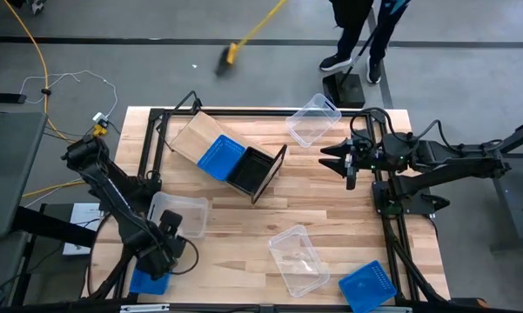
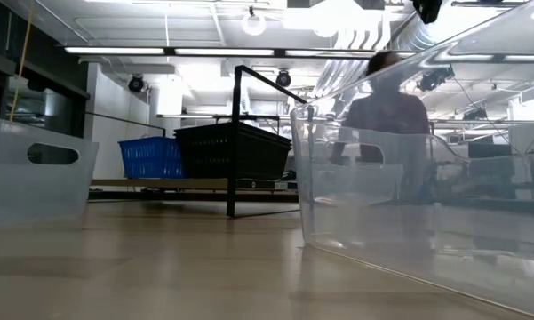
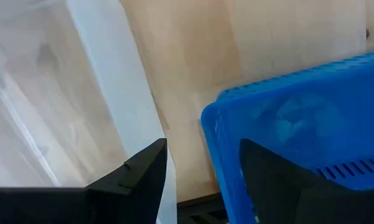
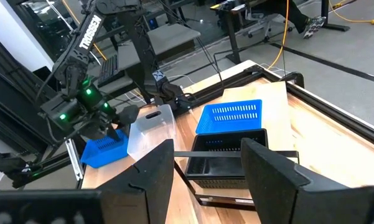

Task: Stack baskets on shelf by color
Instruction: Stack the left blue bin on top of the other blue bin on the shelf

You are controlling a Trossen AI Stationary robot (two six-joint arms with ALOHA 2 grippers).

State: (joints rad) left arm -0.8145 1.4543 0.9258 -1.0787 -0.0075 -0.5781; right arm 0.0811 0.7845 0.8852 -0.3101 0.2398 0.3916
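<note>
The shelf (image 1: 211, 139) stands upright at the back of the table (image 1: 331, 209), long axis running diagonally, with a blue basket (image 1: 220, 156) and a black basket (image 1: 251, 170) inside. Left gripper (image 1: 161, 248) sits at the near-left corner, fingers apart, straddling the rim of another blue basket (image 3: 311, 137) beside a clear basket (image 1: 178, 213). Right gripper (image 1: 335, 161) hovers spread and empty near the back clear basket (image 1: 313, 120).
</note>
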